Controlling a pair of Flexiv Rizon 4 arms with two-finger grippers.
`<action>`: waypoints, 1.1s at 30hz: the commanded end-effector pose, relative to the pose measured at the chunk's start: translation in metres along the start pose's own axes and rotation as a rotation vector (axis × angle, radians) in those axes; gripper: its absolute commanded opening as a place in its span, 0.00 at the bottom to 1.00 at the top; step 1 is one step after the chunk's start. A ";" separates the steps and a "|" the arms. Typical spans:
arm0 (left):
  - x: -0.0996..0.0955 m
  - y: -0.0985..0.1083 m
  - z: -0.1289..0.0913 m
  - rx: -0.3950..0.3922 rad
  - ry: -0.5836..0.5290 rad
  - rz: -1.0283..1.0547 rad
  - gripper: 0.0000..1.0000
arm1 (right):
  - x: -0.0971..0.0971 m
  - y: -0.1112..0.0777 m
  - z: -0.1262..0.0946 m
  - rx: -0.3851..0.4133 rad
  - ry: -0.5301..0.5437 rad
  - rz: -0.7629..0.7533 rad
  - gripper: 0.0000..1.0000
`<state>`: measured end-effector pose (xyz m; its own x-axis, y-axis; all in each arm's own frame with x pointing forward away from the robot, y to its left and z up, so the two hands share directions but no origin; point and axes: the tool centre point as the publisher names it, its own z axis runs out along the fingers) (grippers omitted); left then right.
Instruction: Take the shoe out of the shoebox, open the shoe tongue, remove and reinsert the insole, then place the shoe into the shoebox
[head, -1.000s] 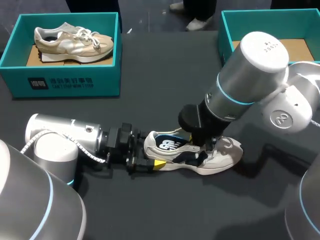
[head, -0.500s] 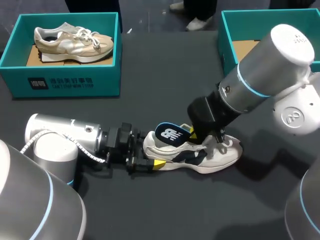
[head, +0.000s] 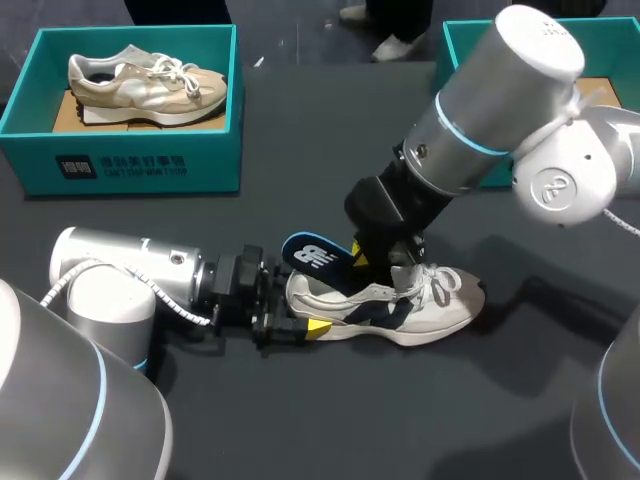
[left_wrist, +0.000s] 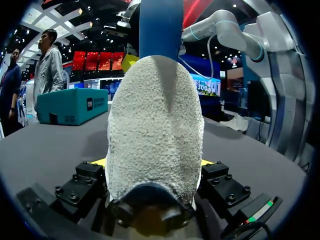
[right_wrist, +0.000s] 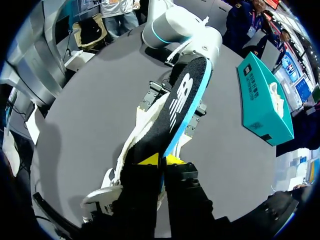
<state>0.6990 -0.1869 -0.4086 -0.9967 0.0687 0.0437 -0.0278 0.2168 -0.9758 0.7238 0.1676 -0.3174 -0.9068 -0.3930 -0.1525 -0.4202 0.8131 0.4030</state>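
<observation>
A white shoe (head: 430, 310) with dark panels lies on its sole on the dark table, heel toward my left arm. My left gripper (head: 300, 312) has a finger on each side of the heel; in the left wrist view the heel (left_wrist: 155, 125) fills the space between its yellow tips. My right gripper (head: 365, 258) is shut on the insole (head: 312, 255), which is black on top with a white logo and blue underneath. The insole (right_wrist: 182, 100) stands slanted up out of the shoe's opening (right_wrist: 144, 116), its heel end raised above the collar, its middle pinched in my right gripper (right_wrist: 161, 161).
A teal shoebox (head: 140, 160) at the back left holds a beige shoe (head: 145, 82). A second teal shoebox (head: 455, 60) stands open at the back right behind my right arm. Bare dark table lies between the boxes and in front of the shoe.
My right gripper has lifted the insole partly out of the shoe and drawn it up and toward the heel. The left gripper and the shoe have stayed in place.
</observation>
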 end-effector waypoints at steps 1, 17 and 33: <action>0.000 0.001 0.000 -0.001 0.001 0.000 0.00 | -0.011 0.011 0.010 0.009 0.053 0.025 0.00; 0.000 0.001 0.000 -0.001 0.001 0.000 0.00 | -0.003 0.008 -0.004 -0.054 0.041 0.269 0.40; 0.000 0.001 0.000 -0.001 0.001 0.000 0.00 | -0.006 0.023 -0.011 -0.212 0.145 0.307 0.46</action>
<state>0.6989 -0.1871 -0.4087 -0.9967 0.0693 0.0434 -0.0275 0.2168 -0.9758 0.7166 0.1832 -0.2929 -0.9721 -0.2037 0.1166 -0.1026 0.8158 0.5691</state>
